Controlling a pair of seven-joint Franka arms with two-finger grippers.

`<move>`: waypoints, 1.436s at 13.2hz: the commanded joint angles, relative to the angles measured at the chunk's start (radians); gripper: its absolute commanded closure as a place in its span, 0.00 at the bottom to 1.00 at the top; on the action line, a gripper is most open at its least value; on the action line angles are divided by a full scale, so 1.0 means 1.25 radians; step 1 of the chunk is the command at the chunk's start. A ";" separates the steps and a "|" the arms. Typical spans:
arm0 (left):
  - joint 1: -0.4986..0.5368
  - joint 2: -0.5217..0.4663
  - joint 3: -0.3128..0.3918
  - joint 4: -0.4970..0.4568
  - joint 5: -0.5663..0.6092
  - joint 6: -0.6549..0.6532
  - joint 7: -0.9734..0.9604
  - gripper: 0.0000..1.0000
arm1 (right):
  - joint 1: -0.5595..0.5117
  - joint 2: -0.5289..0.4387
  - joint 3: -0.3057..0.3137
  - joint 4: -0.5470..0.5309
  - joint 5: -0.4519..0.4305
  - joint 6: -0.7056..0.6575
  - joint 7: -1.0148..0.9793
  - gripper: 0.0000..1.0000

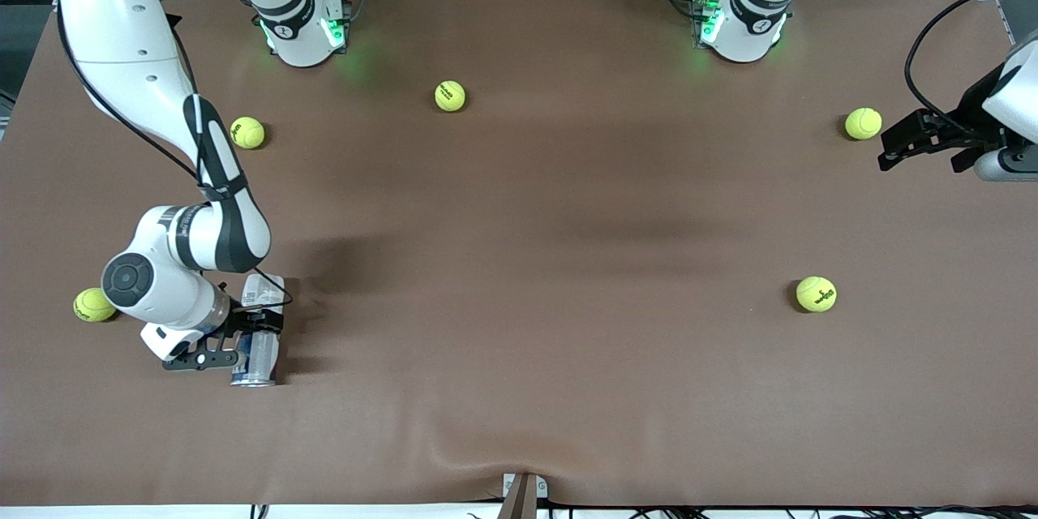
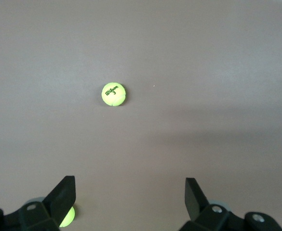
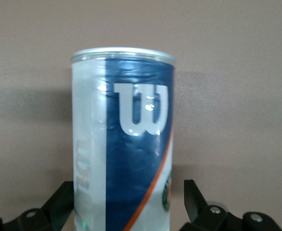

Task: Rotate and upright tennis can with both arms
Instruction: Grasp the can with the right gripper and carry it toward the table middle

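Note:
The tennis can (image 1: 255,357) lies on its side on the brown table near the right arm's end, its metal rim toward the front camera. My right gripper (image 1: 261,323) is down over the can's middle, open, with a finger on each side. In the right wrist view the can (image 3: 131,120) shows its navy label and white "W" between the fingers (image 3: 196,197), with a small gap at one finger. My left gripper (image 1: 890,150) waits open and empty over the left arm's end of the table. The left wrist view shows its gripper (image 2: 131,190) above the table.
Several yellow-green tennis balls lie scattered: one (image 1: 94,305) beside the right arm's wrist, one (image 1: 247,132), one (image 1: 450,96), one (image 1: 863,123) beside the left gripper, one (image 1: 816,293). The left wrist view shows a ball (image 2: 114,94) and another (image 2: 67,217) partly hidden by a finger.

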 commanded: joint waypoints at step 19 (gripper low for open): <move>0.008 0.001 -0.003 0.008 0.004 -0.041 0.003 0.00 | 0.538 0.032 -0.001 0.195 -0.209 -0.071 -0.073 0.19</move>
